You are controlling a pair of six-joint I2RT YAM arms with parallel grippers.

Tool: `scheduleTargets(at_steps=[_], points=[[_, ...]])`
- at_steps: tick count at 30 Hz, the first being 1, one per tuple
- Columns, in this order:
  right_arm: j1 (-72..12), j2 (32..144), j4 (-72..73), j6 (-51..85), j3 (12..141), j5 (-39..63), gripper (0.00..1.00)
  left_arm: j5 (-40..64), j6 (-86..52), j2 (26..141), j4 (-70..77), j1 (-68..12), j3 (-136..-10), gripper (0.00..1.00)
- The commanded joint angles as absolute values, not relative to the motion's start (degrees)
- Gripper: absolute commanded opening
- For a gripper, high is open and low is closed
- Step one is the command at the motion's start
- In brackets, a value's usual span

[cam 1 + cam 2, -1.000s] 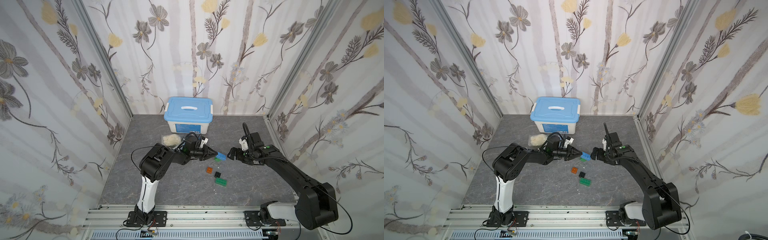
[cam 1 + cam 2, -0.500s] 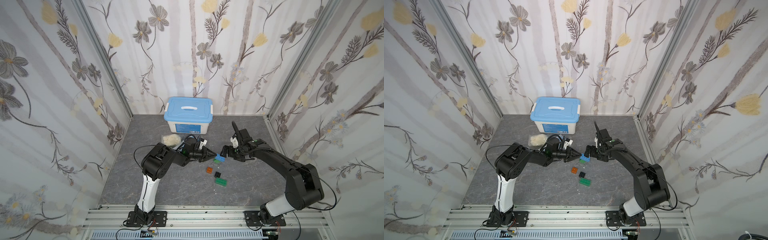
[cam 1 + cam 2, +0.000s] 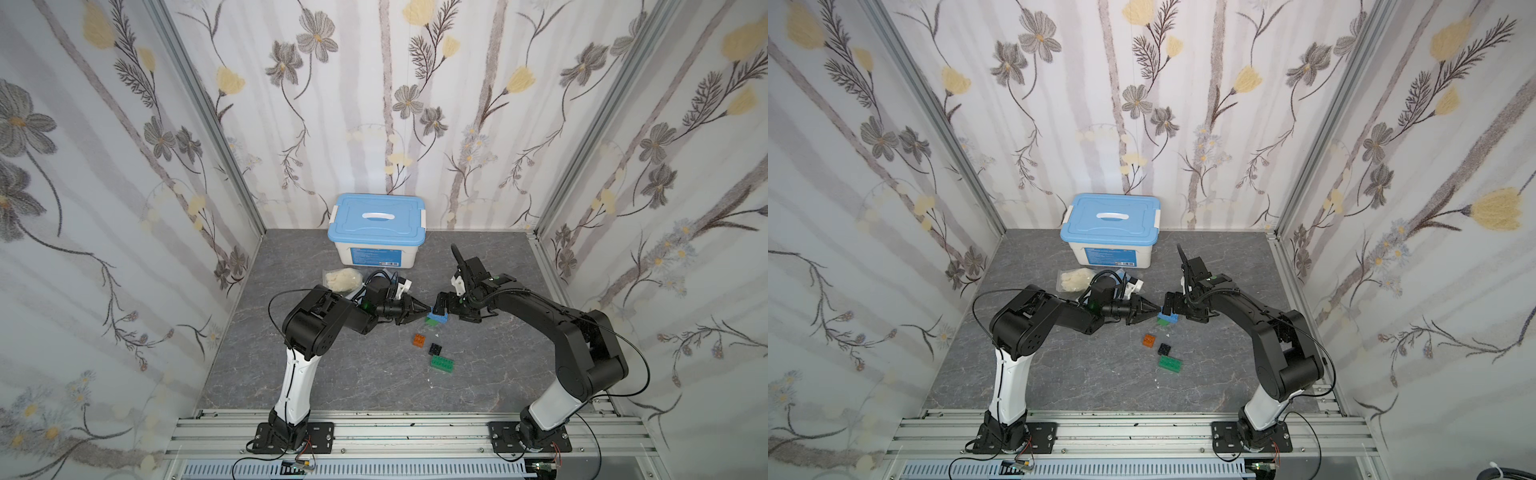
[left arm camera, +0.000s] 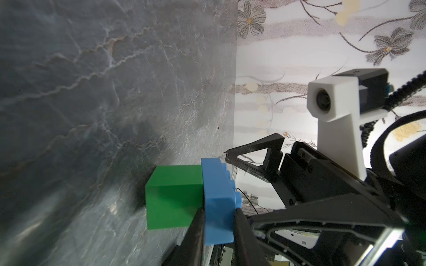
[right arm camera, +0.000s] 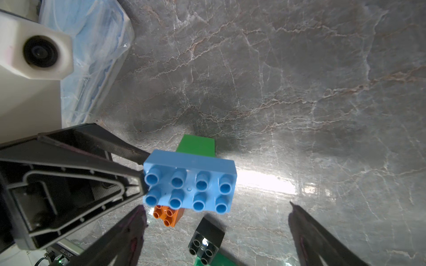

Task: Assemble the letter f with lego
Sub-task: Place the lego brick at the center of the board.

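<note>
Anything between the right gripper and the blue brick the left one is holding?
Nothing visible. The right gripper stands open facing the blue brick on its stud side, with only air between. The left gripper clamps one end only; the green brick sits behind.

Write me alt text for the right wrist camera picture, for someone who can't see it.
A blue eight-stud brick, joined to a green brick, is pinched at one end by the left gripper. The right gripper is open; an orange brick and a black brick lie loose on the grey marbled table.
</note>
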State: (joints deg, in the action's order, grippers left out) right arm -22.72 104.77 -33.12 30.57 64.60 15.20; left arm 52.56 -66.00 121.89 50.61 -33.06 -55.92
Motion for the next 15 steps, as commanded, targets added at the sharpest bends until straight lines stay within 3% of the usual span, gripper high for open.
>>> scheduleTargets(at_steps=[1, 15], points=[[-22.8, 106.2, -30.5, 31.1, 65.7, 14.6, 0.95, 53.5, -66.9, 122.0, 53.2, -32.8, -55.7, 0.23], [-22.8, 108.8, -31.5, 30.4, 68.8, 14.6, 0.86, 53.8, -66.7, 122.1, 54.0, -32.3, -54.4, 0.24]])
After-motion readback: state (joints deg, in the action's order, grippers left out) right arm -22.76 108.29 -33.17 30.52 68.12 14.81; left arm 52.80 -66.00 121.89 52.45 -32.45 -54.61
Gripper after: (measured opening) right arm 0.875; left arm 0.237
